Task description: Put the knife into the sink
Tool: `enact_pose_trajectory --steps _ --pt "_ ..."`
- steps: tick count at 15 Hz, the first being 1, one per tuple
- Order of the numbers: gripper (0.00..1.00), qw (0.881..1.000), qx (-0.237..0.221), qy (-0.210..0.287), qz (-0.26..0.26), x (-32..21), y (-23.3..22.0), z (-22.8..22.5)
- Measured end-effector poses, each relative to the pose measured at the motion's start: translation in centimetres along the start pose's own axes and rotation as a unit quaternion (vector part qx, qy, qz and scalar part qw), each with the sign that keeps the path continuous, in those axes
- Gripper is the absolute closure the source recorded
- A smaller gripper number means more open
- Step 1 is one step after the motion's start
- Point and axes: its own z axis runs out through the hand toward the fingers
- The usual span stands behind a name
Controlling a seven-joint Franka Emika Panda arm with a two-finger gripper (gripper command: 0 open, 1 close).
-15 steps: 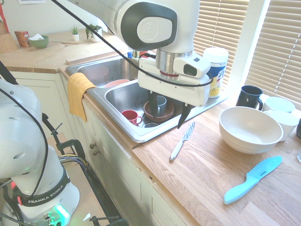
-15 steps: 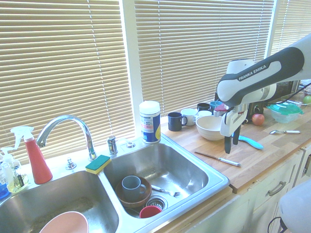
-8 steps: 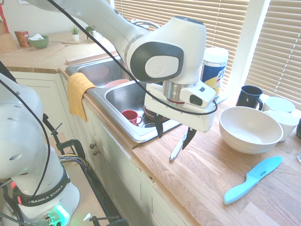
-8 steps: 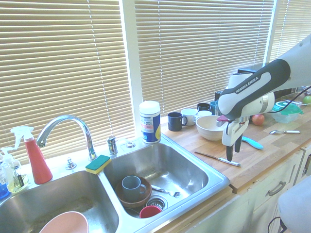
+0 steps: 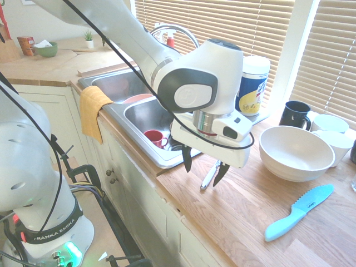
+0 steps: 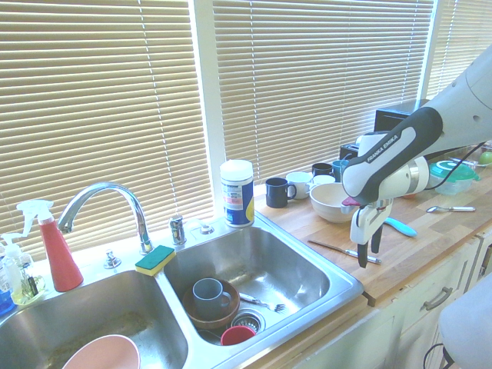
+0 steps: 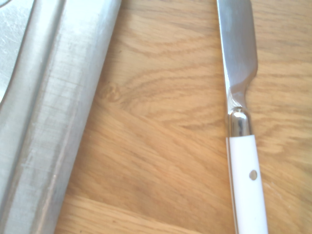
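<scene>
The knife, slim with a white handle and a shiny blade, lies flat on the wooden counter just right of the sink. The wrist view shows the knife close up, lying alongside the sink's steel rim. My gripper hangs well above it, open, with nothing held. From the opposite side, the gripper hangs above the handle end of the knife, near the counter's front edge. The sink has two basins.
The near basin holds a red cup and a brown bowl with a grey mug. On the counter are a white bowl, a light-blue plastic knife, a black mug and a wipes canister. A yellow cloth drapes over the sink's front.
The gripper has come down but still hangs well above the knife. It stayed open. The knife has not moved.
</scene>
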Motion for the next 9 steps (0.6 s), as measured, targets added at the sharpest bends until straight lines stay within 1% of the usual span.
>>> enact_pose_trajectory --steps 9 --pt "1.0 1.0 0.0 0.0 0.002 -0.06 -0.09 0.93"
